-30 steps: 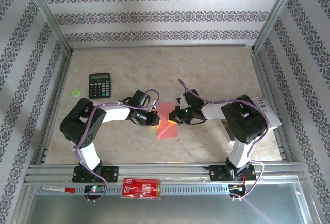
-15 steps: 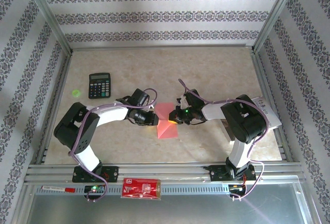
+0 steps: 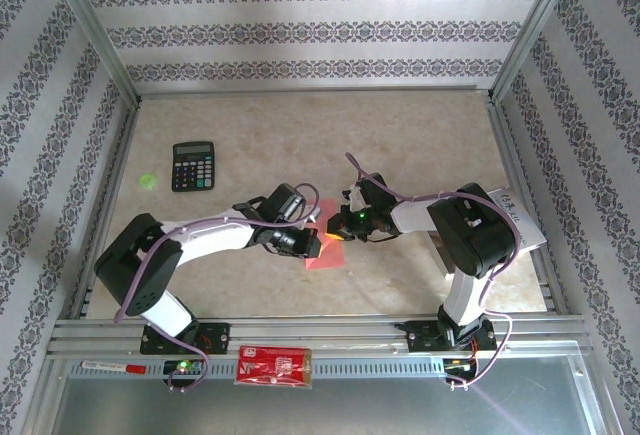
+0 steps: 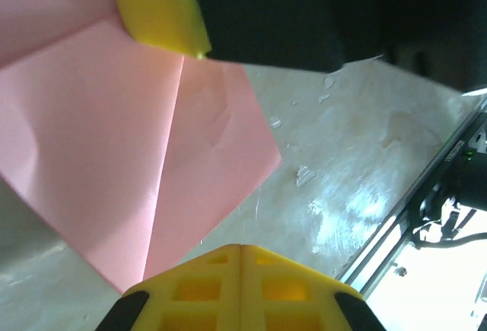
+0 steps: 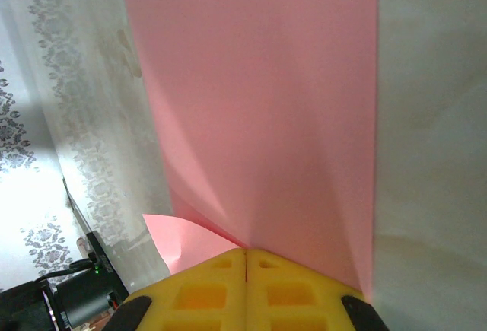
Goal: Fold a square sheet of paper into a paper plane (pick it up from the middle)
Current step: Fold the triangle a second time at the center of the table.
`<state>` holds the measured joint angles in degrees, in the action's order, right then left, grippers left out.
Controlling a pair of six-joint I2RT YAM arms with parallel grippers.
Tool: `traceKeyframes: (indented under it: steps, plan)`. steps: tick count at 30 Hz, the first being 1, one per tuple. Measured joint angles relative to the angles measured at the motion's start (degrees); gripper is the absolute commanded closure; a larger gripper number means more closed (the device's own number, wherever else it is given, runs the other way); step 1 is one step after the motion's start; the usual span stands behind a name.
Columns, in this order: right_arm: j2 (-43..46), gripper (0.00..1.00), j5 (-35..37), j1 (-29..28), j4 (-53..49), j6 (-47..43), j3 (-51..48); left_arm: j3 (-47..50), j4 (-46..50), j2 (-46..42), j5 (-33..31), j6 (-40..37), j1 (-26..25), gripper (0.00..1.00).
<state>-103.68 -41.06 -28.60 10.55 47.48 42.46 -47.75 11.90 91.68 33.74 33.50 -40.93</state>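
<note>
The square sheet of paper (image 3: 324,253) is pink-red, partly folded, and lies at the table's middle between both grippers. In the left wrist view the sheet (image 4: 114,156) shows a straight crease and a free corner pointing right. My left gripper (image 3: 306,244) is at the sheet's left edge; its yellow jaws (image 4: 242,247) are shut with nothing between them, their tip just past the paper's edge. My right gripper (image 3: 338,226) is shut on the sheet's right side; the paper (image 5: 259,103) tents up to its tip (image 5: 246,251), with a lower flap (image 5: 179,240) beneath.
A black calculator (image 3: 193,166) and a small green dot (image 3: 149,180) lie at the back left. A red printed packet (image 3: 274,366) rests on the front rail. A white leaflet (image 3: 522,223) lies under the right arm. An aluminium frame borders the table.
My left arm has stretched right and nearer, bringing its gripper onto the sheet's left edge. The pale upper flap seen earlier is now mostly covered. The right arm has stayed put.
</note>
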Motion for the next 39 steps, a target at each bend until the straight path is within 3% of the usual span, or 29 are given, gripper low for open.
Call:
traceKeyframes:
  steps: [14, 39]
  plan:
    - [0.0, 1.00, 0.0, 0.0, 0.0, -0.4, 0.0, 0.7, -2.0, 6.6, -0.4, 0.0, 0.1, 1.00]
    - [0.0, 1.00, -0.9, 0.0, 0.5, -1.4, -0.6, 10.8, -16.1, 3.6, 5.1, 4.1, 2.5, 1.00]
